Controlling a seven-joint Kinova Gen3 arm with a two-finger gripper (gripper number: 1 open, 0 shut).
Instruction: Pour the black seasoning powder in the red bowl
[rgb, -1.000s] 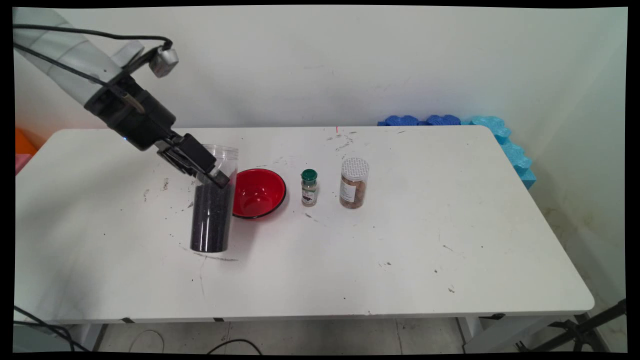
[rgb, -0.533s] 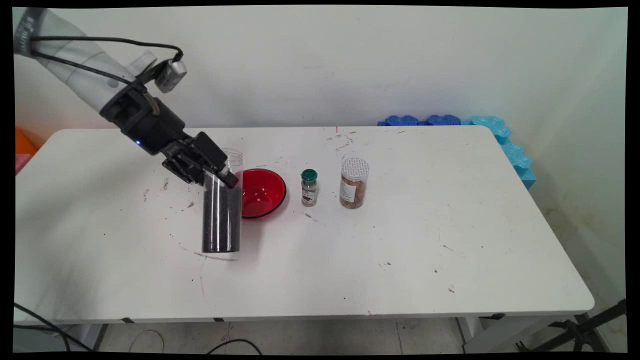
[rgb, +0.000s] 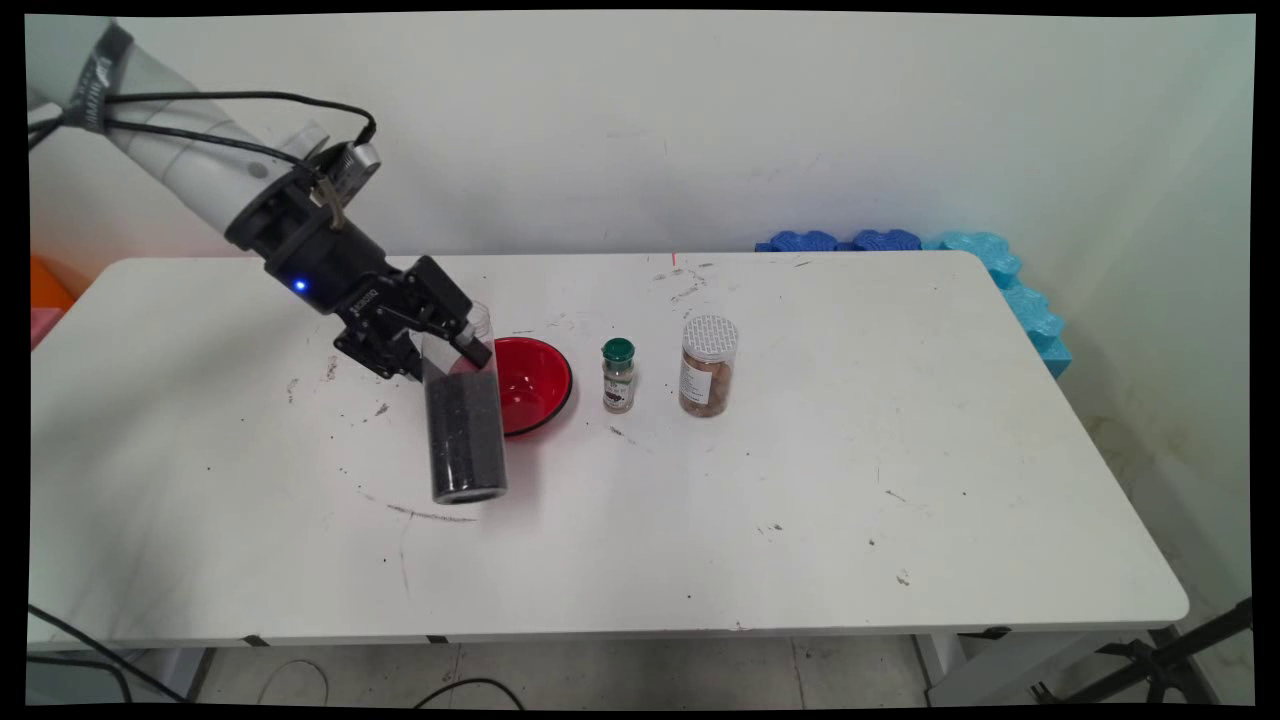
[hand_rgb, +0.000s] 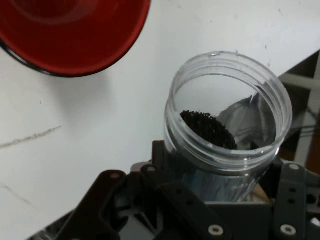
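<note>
My black gripper (rgb: 450, 345) is shut on the upper part of a tall clear jar (rgb: 464, 430) filled most of the way with black grains. The jar hangs just above the table, leaning a little, its open mouth next to the red bowl (rgb: 528, 383). From the hand view I look into the jar's open mouth (hand_rgb: 227, 112), with black grains (hand_rgb: 207, 129) inside and the gripper's linkage (hand_rgb: 200, 200) clasped round its neck. The red bowl (hand_rgb: 75, 35) fills that view's upper left corner.
Right of the bowl stand a small green-capped spice bottle (rgb: 618, 376) and a white-lidded jar of brown contents (rgb: 708, 366). Blue foam pieces (rgb: 950, 250) lie along the white table's (rgb: 800, 500) far right corner. Black specks dot the table near the jar.
The gripper has carried the jar to the right, towards the red bowl, and lowered it slightly towards the table. Bowl and both small bottles stayed put.
</note>
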